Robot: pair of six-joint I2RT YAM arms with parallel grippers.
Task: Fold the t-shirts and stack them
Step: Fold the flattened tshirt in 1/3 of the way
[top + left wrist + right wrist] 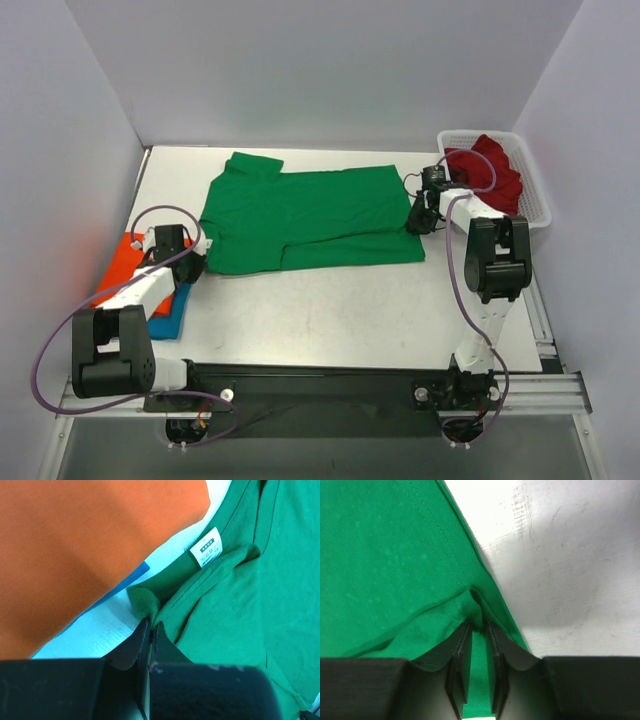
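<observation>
The bright green t-shirt [300, 215] lies spread on the table, its lower part folded up. My left gripper [195, 262] is at its left edge, shut on a fold of the green t-shirt [240, 605] near the collar label [207, 547]; its fingertips [151, 625] are pressed together. My right gripper [418, 222] is at the shirt's right edge, shut on a pinch of the green hem [385, 555], which bunches between its jaws [477, 627]. The orange t-shirt [125, 262] lies on the blue t-shirt [172, 315] at the left. The dark red t-shirt [495, 170] is in the basket.
The white mesh basket [535, 200] stands at the back right, just behind my right arm. The orange shirt [75, 545] and a strip of the blue one [135, 577] lie close beside my left gripper. Bare table [570, 555] lies to the right of the green hem.
</observation>
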